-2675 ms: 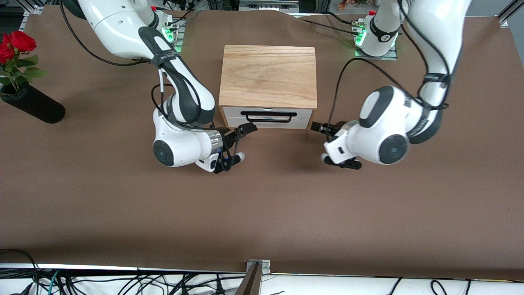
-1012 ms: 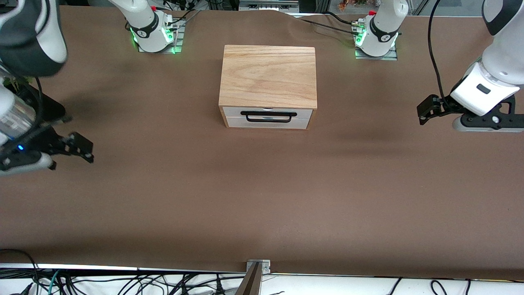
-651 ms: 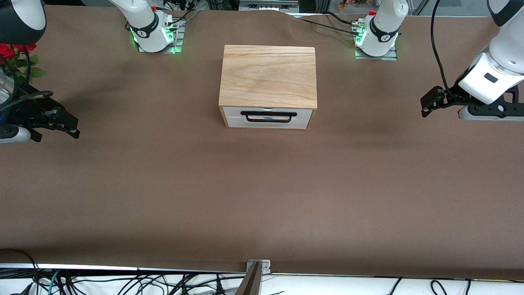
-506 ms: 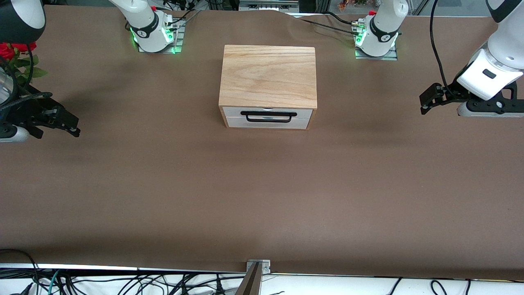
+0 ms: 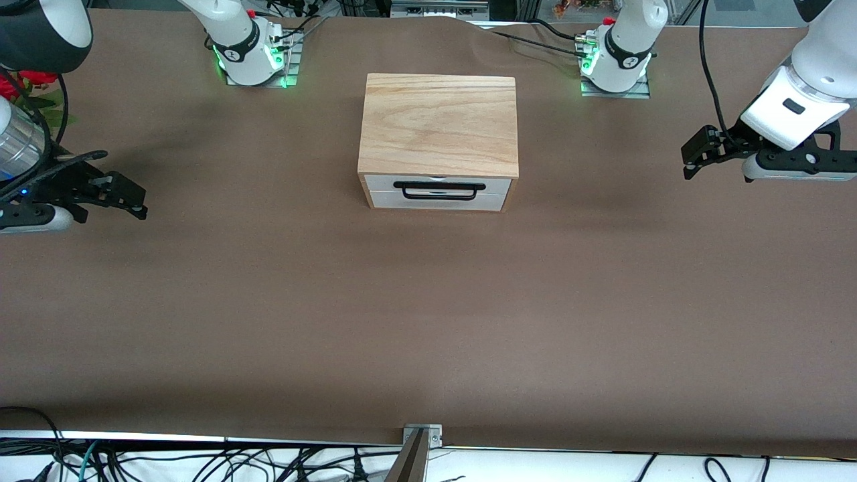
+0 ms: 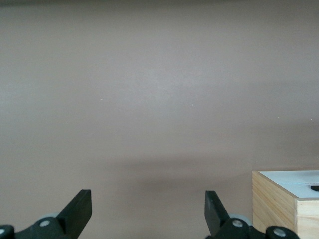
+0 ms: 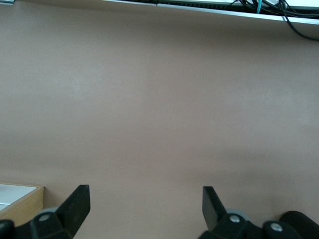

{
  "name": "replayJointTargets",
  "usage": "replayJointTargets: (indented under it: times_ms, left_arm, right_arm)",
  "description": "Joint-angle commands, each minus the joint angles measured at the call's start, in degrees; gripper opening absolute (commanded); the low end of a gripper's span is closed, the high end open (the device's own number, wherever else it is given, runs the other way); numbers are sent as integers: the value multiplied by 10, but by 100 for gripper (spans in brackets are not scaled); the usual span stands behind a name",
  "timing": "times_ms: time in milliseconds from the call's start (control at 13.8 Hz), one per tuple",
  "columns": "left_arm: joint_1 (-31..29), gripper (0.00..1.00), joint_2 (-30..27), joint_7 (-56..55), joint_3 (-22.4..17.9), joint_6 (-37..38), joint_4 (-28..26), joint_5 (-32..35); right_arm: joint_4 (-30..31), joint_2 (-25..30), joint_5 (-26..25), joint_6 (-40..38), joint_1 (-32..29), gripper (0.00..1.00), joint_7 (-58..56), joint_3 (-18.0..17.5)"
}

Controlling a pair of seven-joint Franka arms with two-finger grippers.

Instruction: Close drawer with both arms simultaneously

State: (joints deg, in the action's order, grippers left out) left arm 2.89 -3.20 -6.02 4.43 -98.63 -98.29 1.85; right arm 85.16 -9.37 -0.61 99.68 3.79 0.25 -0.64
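The drawer (image 5: 438,194) has a white front and a black bar handle (image 5: 438,190). It sits pushed in, flush with the front of the oak box (image 5: 438,124). My left gripper (image 5: 693,159) is open and empty in the air over bare table at the left arm's end. My right gripper (image 5: 134,201) is open and empty over bare table at the right arm's end. A corner of the box shows in the left wrist view (image 6: 284,199) beside the open left gripper (image 6: 148,209). It also shows in the right wrist view (image 7: 20,199) beside the open right gripper (image 7: 145,206).
A red rose (image 5: 23,80) shows at the right arm's end of the table, mostly hidden by the right arm. Brown table cloth (image 5: 428,321) spreads wide in front of the drawer. Cables hang along the table's near edge (image 5: 201,462).
Both grippers were at the drawer's front corners 2.7 s ago and have swung out to the table's ends. In the last second they shifted slightly. The drawer has not moved.
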Motion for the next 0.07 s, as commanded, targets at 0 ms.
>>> replayJointTargets:
  times_ms: [0]
  left_arm:
    - [11, 100, -15, 9, -13, -8, -18, -6]
  right_arm:
    - [3, 2, -11, -6, -2, 100, 12, -5]
